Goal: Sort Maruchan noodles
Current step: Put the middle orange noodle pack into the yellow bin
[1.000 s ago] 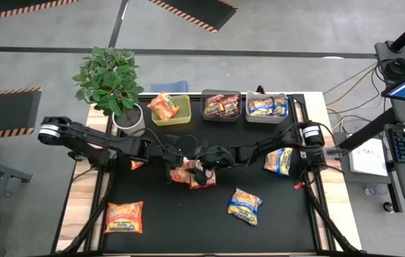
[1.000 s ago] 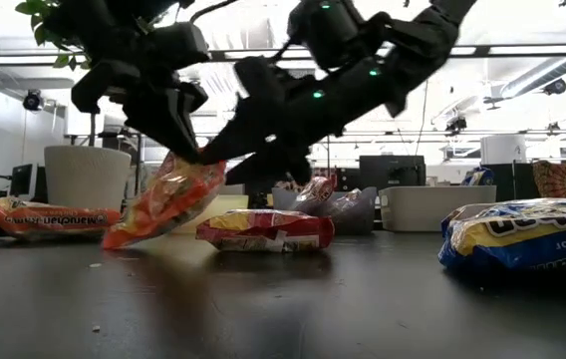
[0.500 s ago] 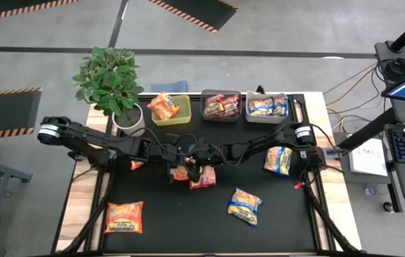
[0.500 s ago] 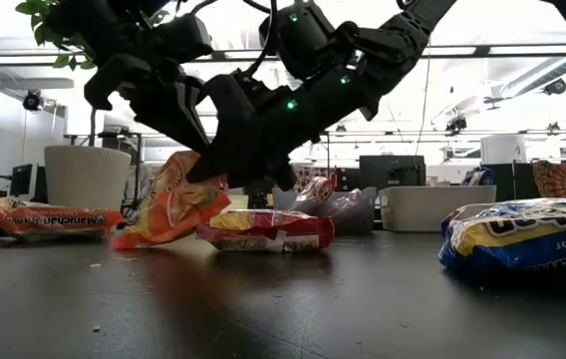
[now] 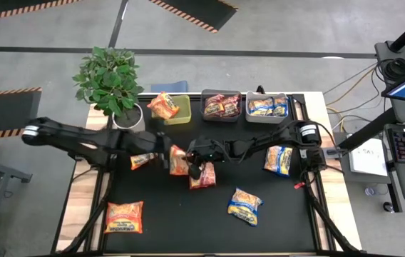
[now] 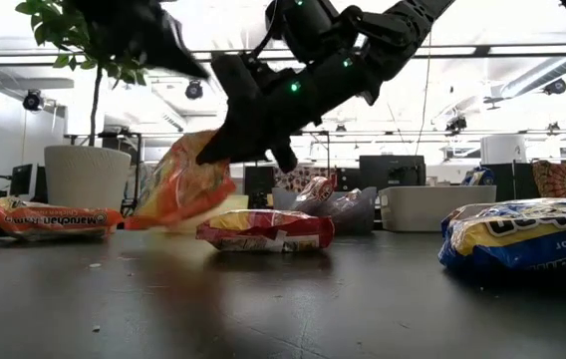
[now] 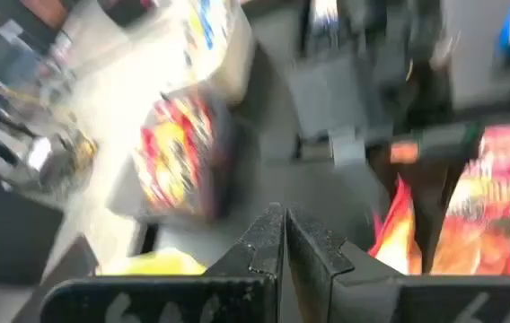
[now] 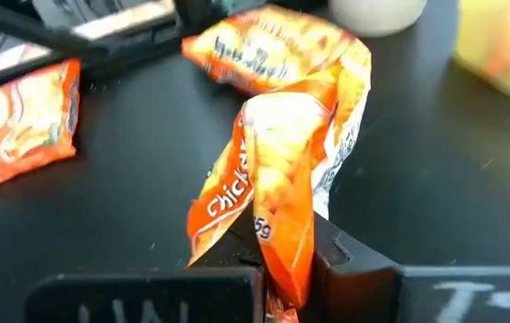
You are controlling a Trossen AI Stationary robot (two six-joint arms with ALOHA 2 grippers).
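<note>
Noodles first: an orange packet (image 8: pixel 277 184) is pinched by one end between the right gripper (image 8: pixel 284 260) fingers, lifted above the tabletop (image 5: pixel 160 221) mid-table. The left gripper (image 7: pixel 284 235), fingers pressed together, holds nothing. Judged next: carry it to the green bin (image 5: pixel 180 114).

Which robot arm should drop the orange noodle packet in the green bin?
Right. The right gripper pinches the orange packet, while the left gripper is shut with nothing in it.

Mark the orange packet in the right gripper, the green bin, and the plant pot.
orange packet (image 8: pixel 277 179), right wrist view, crumpled middle.
green bin (image 5: pixel 181 113), high view, right rim.
plant pot (image 6: pixel 86 178), low view, front wall.
</note>
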